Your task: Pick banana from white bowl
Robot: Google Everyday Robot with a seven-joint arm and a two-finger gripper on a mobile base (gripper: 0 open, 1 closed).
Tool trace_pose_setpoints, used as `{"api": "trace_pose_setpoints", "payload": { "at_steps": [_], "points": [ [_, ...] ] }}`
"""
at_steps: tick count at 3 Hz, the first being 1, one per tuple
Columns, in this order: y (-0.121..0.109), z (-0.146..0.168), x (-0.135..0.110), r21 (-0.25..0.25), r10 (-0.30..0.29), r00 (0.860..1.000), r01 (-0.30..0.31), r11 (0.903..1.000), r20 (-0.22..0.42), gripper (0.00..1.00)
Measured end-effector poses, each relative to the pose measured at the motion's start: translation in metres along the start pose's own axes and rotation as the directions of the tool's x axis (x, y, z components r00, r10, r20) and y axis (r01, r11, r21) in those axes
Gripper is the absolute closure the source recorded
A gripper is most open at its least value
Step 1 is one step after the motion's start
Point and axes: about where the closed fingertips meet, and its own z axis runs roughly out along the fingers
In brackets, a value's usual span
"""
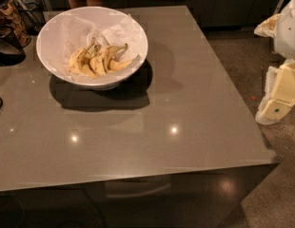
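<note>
**Banana lies in the bowl at the far left; gripper waits off the table's right edge**

The grey table [185,108] fills most of the camera view, its glossy top showing lamp glints. The white bowl [102,83] stands on the far-left part of it, well away from the near and right edges. The gripper [273,109] hangs beyond the right edge, over the floor and well apart from the bowl. It is fully open, and nothing is seen in it. A dark round vessel [7,49] sits left of the bowl, near its rim.

Crumpled white paper [71,30] lines the bowl. A cluster of spotted bananas rests on it, and the banana [109,56] is the long curved 1 on the right of the cluster, stem pointing up and right. It probably handles as light and soft, with skin that bruises under a hard squeeze. Closing gently across the thick middle looks safest.

The other bananas [78,61] touch it on the left, so 1 of them may be nudged or lifted along. The bowl's sloping wall and the loose paper folds crowd the reach from the right, and the paper could snag.
</note>
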Motion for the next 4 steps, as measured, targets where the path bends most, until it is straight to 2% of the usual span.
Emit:
{"api": "trace_pose_setpoints", "payload": {
  "at_steps": [1,2,3,4],
  "points": [
    [0.001,-0.008,-0.025,0.094,-0.086,0.996,0.088,0.9917,-0.023,0.0],
    [-0.008,-0.02,-0.056,0.161,-0.197,0.978,0.204,0.9656,-0.064,0.0],
    [-0.008,-0.02,-0.056,0.161,-0.197,0.978,0.204,0.9656,-0.064,0.0],
    [-0.023,-0.01,-0.045,0.181,-0.242,0.969,0.246,0.9522,-0.041,0.0]
  ]
}}
